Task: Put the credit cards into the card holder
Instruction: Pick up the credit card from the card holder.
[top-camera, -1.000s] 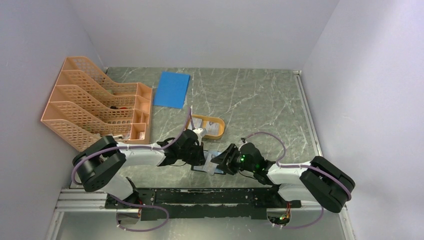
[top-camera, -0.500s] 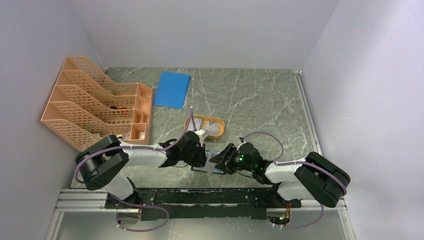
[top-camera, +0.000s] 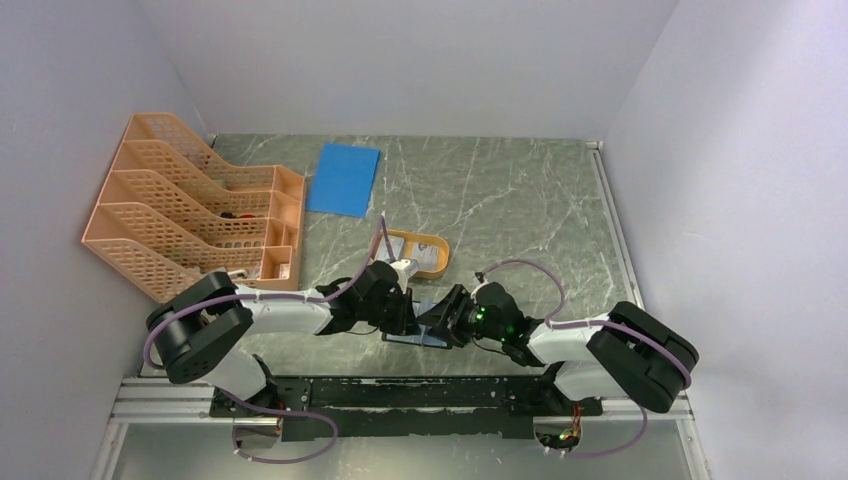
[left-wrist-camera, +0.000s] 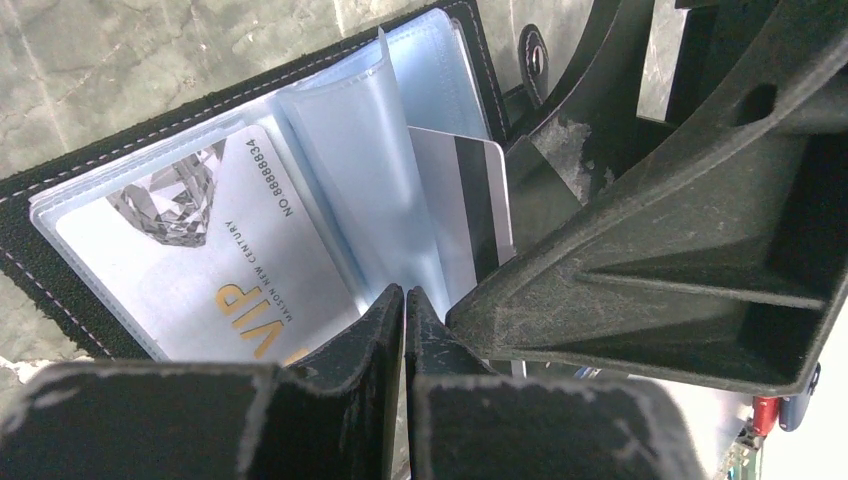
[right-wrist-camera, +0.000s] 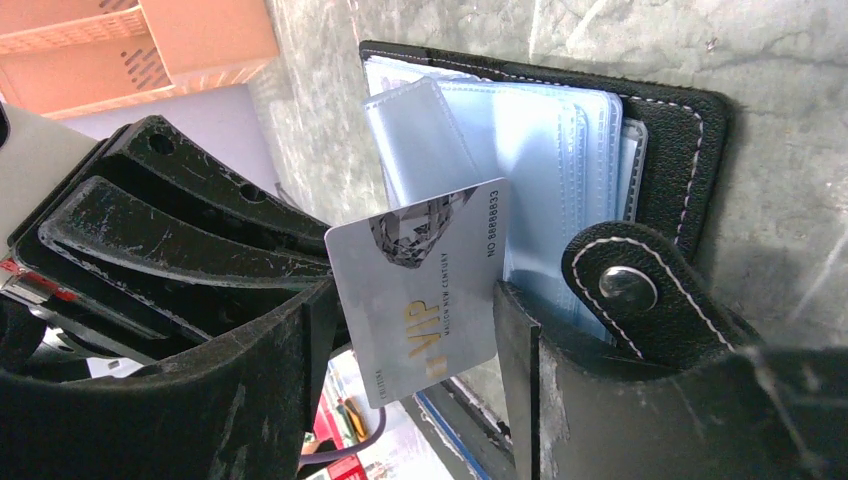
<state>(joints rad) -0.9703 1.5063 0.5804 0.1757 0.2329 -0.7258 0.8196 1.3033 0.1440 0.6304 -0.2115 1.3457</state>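
1. One silver credit card sits clamped in the right gripper at the open card holder.
2. Left gripper pinches shut on a clear pocket leaf; a second card lies pocketed.

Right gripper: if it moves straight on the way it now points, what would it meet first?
Probably the card holder: the credit card in the right gripper would reach its clear plastic pockets first; depth is unclear.
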